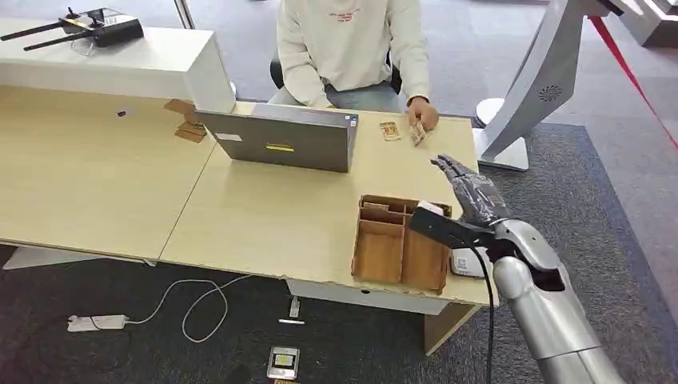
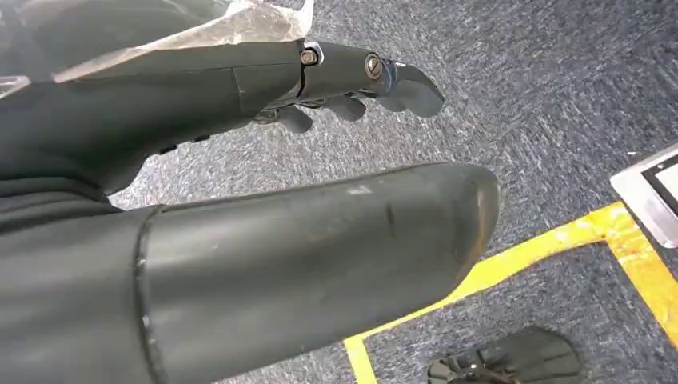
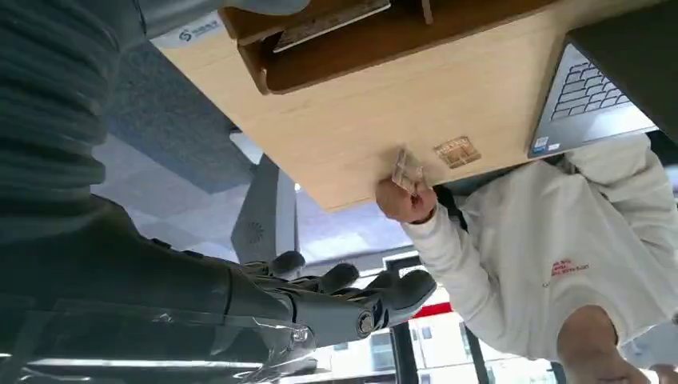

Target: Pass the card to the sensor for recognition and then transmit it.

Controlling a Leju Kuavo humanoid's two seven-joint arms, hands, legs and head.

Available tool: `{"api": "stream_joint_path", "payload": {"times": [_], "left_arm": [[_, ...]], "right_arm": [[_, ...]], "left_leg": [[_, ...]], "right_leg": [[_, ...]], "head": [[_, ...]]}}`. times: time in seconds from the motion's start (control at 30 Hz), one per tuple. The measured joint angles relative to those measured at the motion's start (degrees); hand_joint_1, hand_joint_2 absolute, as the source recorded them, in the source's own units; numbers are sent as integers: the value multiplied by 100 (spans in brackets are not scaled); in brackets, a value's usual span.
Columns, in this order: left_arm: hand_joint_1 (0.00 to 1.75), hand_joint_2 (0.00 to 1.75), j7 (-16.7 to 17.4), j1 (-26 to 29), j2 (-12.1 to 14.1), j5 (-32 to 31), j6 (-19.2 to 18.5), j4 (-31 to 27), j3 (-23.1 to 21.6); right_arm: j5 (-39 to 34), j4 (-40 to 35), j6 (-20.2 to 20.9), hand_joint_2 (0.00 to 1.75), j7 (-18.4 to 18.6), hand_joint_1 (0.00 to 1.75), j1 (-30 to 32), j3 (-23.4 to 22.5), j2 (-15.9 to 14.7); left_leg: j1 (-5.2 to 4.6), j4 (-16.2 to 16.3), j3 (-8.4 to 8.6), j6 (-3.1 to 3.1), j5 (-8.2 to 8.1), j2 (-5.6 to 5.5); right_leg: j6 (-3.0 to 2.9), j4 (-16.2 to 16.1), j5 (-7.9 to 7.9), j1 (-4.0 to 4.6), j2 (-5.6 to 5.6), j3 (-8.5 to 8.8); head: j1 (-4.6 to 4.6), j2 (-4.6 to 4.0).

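A person's hand (image 1: pixel 422 113) holds a small card (image 1: pixel 417 134) on edge at the far side of the desk, and a second card (image 1: pixel 389 130) lies flat beside it. My right hand (image 1: pixel 472 192) hovers above the desk short of that card, fingers spread, holding nothing. The right wrist view shows the same right hand (image 3: pixel 336 296), the held card (image 3: pixel 406 170) and the flat card (image 3: pixel 456 151). A white sensor box (image 1: pixel 466 262) sits at the desk's front edge, right of the tray. My left hand (image 2: pixel 344 84) hangs over the carpet, holding nothing.
A brown cardboard tray (image 1: pixel 376 252) with compartments stands near the front edge by my right forearm. An open grey laptop (image 1: pixel 280 138) faces the seated person in a white sweatshirt (image 1: pixel 352 40). A white raised counter (image 1: pixel 112 60) is at the back left, a grey stand (image 1: pixel 536 88) at the right.
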Motion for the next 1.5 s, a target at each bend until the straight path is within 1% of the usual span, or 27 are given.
{"api": "stream_joint_path", "payload": {"times": [0.1, 0.3, 0.43, 0.73, 1.23, 1.5], "left_arm": [[0, 0, 0, 0, 0, -20, 0, 0, 0], [0, 0, 9, -11, 0, -89, 11, 0, 0], [0, 0, 17, -18, 0, -111, 22, 0, 0], [0, 0, 26, -28, 0, -133, 37, 0, 0], [0, 0, 68, -42, -2, -155, 37, 0, -2], [0, 0, 68, -43, -2, -155, 37, 0, -2]], "right_arm": [[168, 15, -85, 175, 0, 0, 10, 37, 37], [553, 144, -542, 175, 13, 0, 60, 140, 170], [623, 284, -701, 175, 9, 0, 88, 188, 242], [656, 577, -763, 175, -2, 0, 81, 251, 337], [780, 844, -944, 175, -2, 0, 85, 297, 361], [782, 911, -951, 175, -2, 0, 85, 304, 367]], "left_leg": [[0, 0, 0, 0, 0, 0], [0, 0, 0, 0, 0, -1], [0, -1, 0, 0, 0, 0], [0, -1, 0, 0, 0, 0], [0, -1, 0, 0, 0, 0], [0, 0, 0, 0, 0, 0]], "right_leg": [[0, 0, 0, 0, 0, 0], [0, 0, 0, 1, 0, 0], [-1, 0, 0, 1, 0, -1], [0, 0, 0, 0, 0, 0], [-1, 0, 0, 0, 0, -1], [-1, 0, 0, 0, 0, -1]], "head": [[-2, 0], [0, 0], [0, 0], [0, 0], [-2, 0], [0, 0]]}}
